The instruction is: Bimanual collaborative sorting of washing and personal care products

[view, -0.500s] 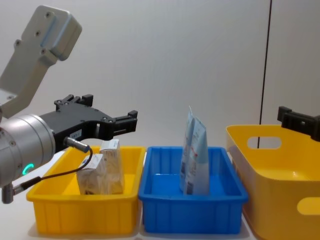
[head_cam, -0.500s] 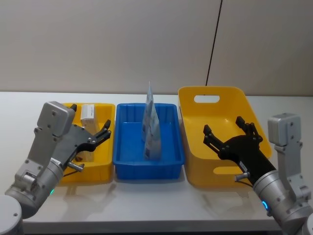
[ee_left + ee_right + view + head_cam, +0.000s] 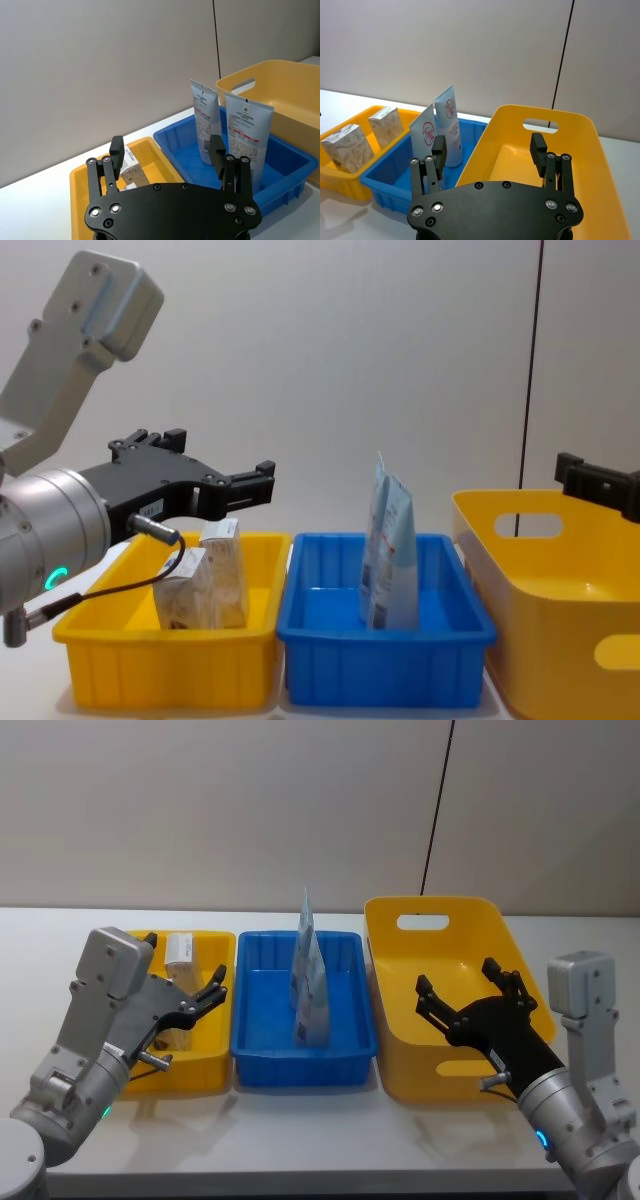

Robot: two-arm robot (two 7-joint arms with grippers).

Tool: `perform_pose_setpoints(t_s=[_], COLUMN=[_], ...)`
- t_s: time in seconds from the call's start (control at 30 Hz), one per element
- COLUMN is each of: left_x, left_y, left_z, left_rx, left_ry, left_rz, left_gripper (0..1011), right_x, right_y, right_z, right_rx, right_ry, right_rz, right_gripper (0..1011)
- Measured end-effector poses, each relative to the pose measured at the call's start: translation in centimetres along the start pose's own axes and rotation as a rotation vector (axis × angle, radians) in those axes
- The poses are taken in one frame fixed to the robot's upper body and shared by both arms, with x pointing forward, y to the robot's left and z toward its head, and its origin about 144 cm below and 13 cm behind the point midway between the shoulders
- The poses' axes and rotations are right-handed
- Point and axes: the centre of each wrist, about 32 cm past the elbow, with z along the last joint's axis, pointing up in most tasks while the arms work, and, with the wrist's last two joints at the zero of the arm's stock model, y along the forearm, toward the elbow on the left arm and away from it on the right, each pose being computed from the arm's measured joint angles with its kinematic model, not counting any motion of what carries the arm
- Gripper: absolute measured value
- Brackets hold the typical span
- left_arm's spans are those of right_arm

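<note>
Nothing has moved since half a second ago. Nearest, the left gripper (image 3: 166,150) hovers with fingers spread above the small yellow tray (image 3: 215,1058), and the right gripper (image 3: 457,978), spread just as wide, hangs over the big yellow bin (image 3: 440,910). Two whitish leaf-printed packs (image 3: 348,148) stand in the small yellow tray (one nearer, one behind). Between that tray and the bin, the blue tray (image 3: 300,1055) holds two pale-blue squeeze tubes upright, perhaps touching each other; the side view leaves that unclear.
</note>
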Motion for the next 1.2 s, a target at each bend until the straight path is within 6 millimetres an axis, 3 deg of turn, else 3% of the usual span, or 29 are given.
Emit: perform_pose_setpoints(t_s=[1.2], left_x=[0.00], left_y=[0.00], left_z=[0.00], left_rx=[0.000], left_ry=[0.000], left_rz=[0.000], left_gripper=[1001], right_x=[0.00], right_y=[0.00], right_z=[0.00], right_rx=[0.000], right_ry=[0.000], right_rz=[0.000], right_gripper=[1002])
